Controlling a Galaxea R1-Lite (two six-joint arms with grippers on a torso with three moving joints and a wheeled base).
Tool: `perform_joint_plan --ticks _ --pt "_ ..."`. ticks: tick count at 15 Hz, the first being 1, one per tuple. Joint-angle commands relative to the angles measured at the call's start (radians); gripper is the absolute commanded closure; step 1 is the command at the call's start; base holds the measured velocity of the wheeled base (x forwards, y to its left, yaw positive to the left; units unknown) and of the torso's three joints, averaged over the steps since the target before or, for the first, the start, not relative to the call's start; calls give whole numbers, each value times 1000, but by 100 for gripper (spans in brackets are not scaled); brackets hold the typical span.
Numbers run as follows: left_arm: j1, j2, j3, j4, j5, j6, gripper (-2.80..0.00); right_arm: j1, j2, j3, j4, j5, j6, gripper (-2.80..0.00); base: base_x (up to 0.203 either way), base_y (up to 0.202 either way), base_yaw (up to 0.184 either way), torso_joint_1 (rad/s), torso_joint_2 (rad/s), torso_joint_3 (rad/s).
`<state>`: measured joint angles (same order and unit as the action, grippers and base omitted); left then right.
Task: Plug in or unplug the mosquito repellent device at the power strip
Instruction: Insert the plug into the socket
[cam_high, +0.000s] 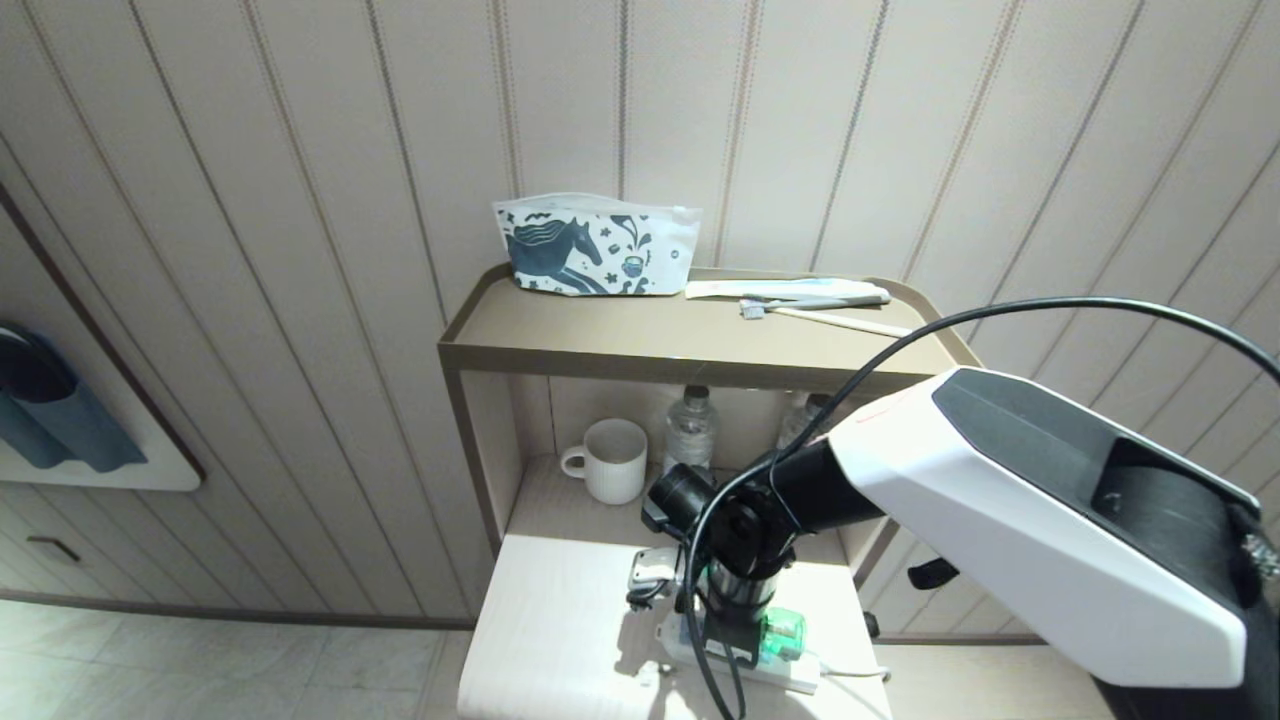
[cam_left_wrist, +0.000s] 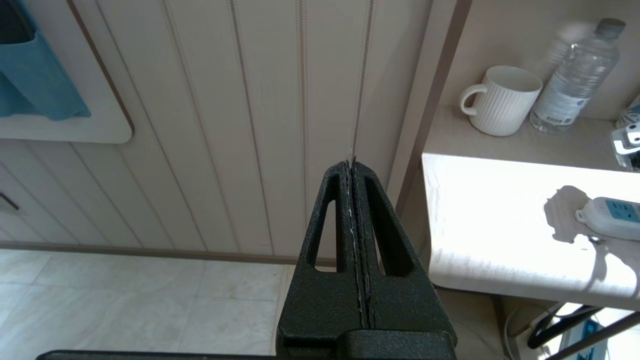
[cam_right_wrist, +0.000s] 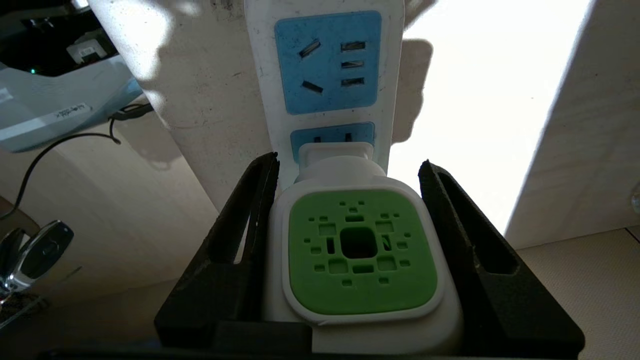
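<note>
The mosquito repellent device, white with a green vented face, sits between the black fingers of my right gripper, which is shut on its sides. Its white plug end rests against the middle pale blue panel of the power strip. In the head view the green device shows under my right wrist, on the white power strip at the front of the lower shelf. My left gripper hangs shut and empty beside the shelf, with the strip's end off to its side.
A white ribbed mug and water bottles stand at the back of the lower shelf. On the top shelf lie a horse-print pouch and a toothbrush. A panelled wall stands behind.
</note>
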<state>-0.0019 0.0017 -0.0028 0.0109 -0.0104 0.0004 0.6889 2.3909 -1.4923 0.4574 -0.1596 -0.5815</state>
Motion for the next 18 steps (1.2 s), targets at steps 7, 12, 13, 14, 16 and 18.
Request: perform_joint_plan --ticks 7,12,13,14,16,18 --pt "-1 1 1 0 0 0 0 31 8 132 -246 -12 12 0 0 0 0 0 0 0" --pt "0 1 0 0 0 0 0 22 7 118 -247 -11 18 0 0 0 0 0 0 0" --pt "-1 1 1 0 0 0 0 17 1 118 -247 -12 33 0 0 0 0 0 0 0" --pt "-1 1 0 0 0 0 0 15 -6 118 -246 -12 60 0 0 0 0 0 0 0" --pt "0 1 0 0 0 0 0 4 -26 134 -241 -12 97 0 0 0 0 0 0 0" --pt "-1 1 3 0 0 0 0 -13 -40 158 -243 -11 107 0 0 0 0 0 0 0"
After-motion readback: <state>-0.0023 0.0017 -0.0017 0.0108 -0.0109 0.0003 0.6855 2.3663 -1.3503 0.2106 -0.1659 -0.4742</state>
